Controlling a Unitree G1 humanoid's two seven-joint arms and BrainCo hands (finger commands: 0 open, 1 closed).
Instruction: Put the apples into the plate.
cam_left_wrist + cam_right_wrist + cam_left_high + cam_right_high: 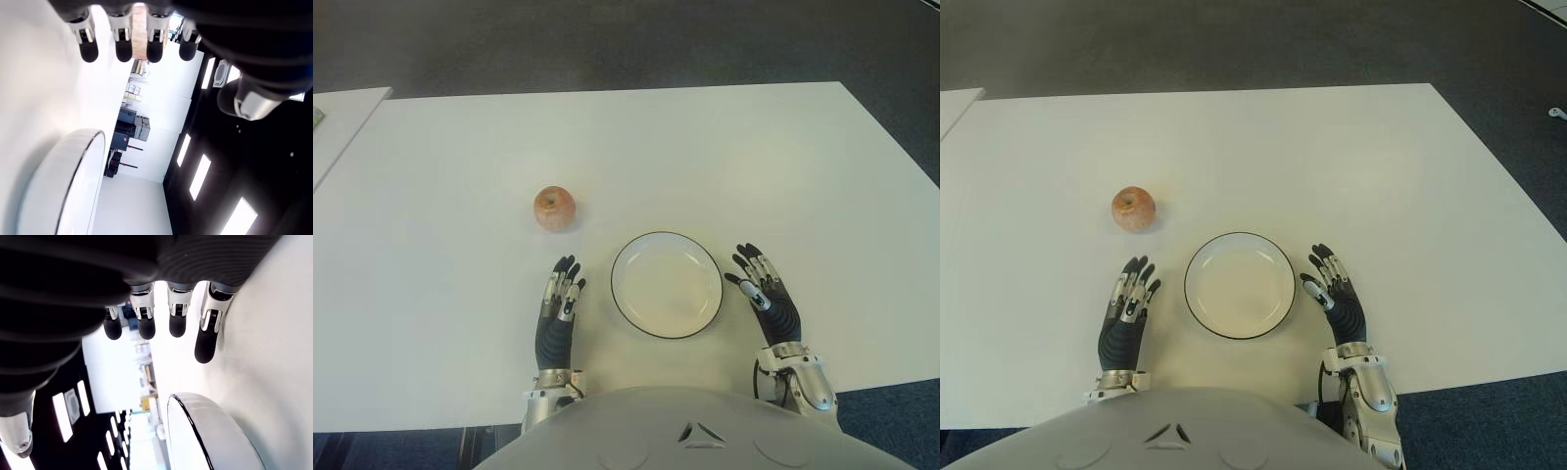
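Closest to the robot's body, the left hand (558,299) and the right hand (765,291) show flat over the white table (724,147), one on each side of the plate (667,285), fingers stretched forward and loosely apart, nothing in either palm; both wrist views confirm straight fingers with the apple beyond those of the left hand. This looks like a starting pose, the hands framing the plate so that either can go out to work. The plate sits between them near the table's front edge, white with a thin dark rim, and it holds nothing yet, so the task is not begun. Farther out, beyond the left hand's fingertips and left of the plate, a single apple (554,209) stands alone on the bare tabletop, apart from both plate and hand. Only this one apple is visible, though the task speaks of several. Since it lies straight ahead of the left hand, that hand seems the natural one to reach forward, close round it and carry it across to the plate
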